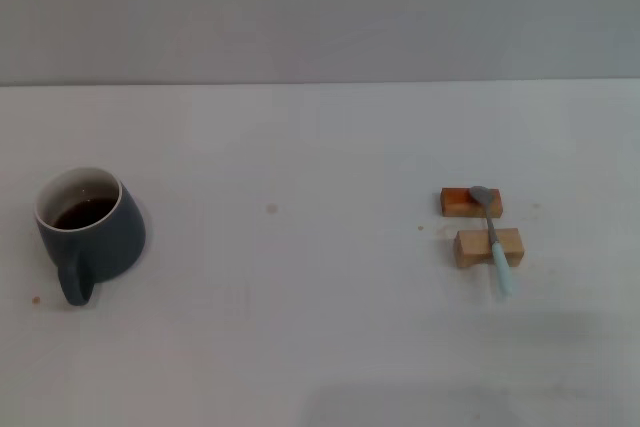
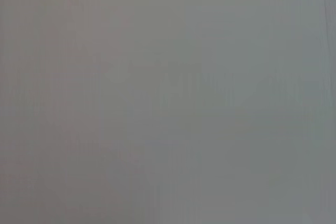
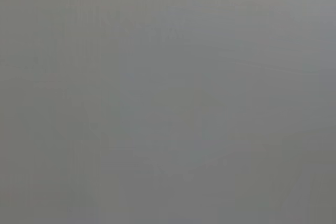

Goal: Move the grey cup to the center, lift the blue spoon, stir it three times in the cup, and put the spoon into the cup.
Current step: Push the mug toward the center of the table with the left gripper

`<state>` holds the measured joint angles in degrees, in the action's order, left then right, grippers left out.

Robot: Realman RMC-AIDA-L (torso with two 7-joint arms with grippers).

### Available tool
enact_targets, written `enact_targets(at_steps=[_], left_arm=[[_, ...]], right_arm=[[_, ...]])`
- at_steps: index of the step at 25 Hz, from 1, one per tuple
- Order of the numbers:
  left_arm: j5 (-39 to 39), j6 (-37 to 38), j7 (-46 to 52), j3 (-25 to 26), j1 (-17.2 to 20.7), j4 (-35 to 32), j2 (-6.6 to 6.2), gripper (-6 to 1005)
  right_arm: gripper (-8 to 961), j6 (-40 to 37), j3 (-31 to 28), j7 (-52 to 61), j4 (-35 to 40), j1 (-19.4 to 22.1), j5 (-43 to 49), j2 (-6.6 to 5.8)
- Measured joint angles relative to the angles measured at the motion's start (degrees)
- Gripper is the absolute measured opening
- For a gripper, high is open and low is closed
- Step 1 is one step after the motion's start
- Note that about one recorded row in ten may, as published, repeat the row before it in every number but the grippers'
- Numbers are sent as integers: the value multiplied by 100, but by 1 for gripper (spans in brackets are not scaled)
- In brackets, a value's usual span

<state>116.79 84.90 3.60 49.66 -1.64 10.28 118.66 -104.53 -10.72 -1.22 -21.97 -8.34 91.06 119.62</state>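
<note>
The grey cup [image 1: 92, 233] stands upright at the left side of the white table, its loop handle turned toward the near edge and a dark residue showing inside its white interior. The blue spoon [image 1: 493, 240] lies on the right side, resting across two small wooden blocks [image 1: 487, 247], its metal bowl on the farther block and its pale blue handle pointing toward the near edge. Neither gripper shows in the head view. Both wrist views show only a plain grey surface.
The white table [image 1: 320, 327] ends at a grey wall at the back. A small dark speck [image 1: 271, 209] marks the table near the middle, and a tiny brown spot [image 1: 36, 299] lies by the cup's handle.
</note>
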Motion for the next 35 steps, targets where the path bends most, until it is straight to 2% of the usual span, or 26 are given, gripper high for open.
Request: enact_targets(at_steps=[10, 15, 23, 30, 35], left_arm=[[10, 0, 27, -9, -7, -11, 8, -2], [19, -100, 14, -22, -140, -57, -15, -2], [38, -464, -33, -210, -609, -352, -27, -2], [39, -1085, -748, -311, -1076, -334, -14, -2], [38, -1288, -881, -309, -1276, -299, -14, -2]], right_arm=[[707, -6, 0, 10, -4, 10, 0, 0], [708, -6, 5, 14, -18, 1, 0, 0], [707, -8, 9, 17, -29, -2, 0, -6], [708, -23, 9, 17, -36, -2, -1, -9], [708, -41, 9, 17, -35, 5, -4, -9]])
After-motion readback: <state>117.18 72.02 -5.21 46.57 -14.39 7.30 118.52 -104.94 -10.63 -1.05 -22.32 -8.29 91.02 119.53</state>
